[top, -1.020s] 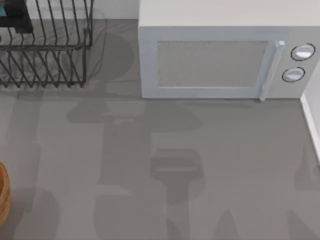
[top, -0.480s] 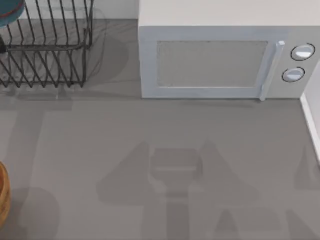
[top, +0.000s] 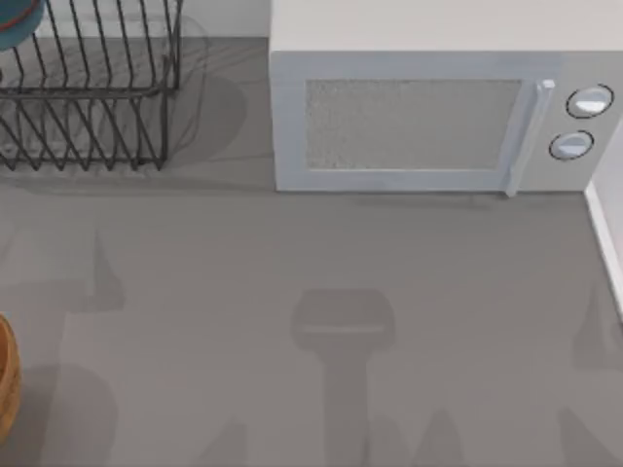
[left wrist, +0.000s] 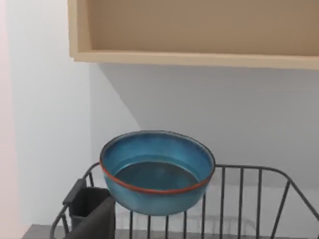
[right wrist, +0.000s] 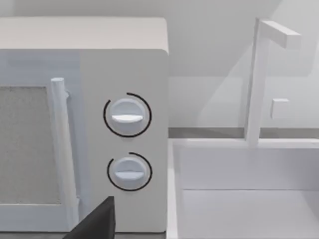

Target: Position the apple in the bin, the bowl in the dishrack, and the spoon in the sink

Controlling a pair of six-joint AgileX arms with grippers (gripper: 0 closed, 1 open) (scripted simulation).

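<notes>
The teal-blue bowl (left wrist: 157,172) with its reddish rim rests upright on the bars of the black wire dishrack (left wrist: 241,199). From above, its edge (top: 18,21) peeks in at the rack's (top: 97,97) far left end. One dark finger (left wrist: 97,221) of my left gripper hangs in front of the rack, apart from the bowl and holding nothing. The brown bin (top: 6,379) curves in at the table's left edge. The white sink (right wrist: 249,169) lies beside the microwave, with a finger (right wrist: 97,221) of my right gripper before the microwave. The apple and spoon are out of view.
A white microwave (top: 428,117) stands at the back, right of the dishrack, its two knobs (right wrist: 127,117) facing front. The sink's rim (top: 608,243) borders the table on the right, and a faucet (right wrist: 256,79) rises behind the basin. A wooden shelf (left wrist: 199,30) hangs above the rack.
The dark left gripper seen over the rack's left end a second ago has drawn back out of the top view, leaving the bowl in the rack. The arm shadows on the table shifted.
</notes>
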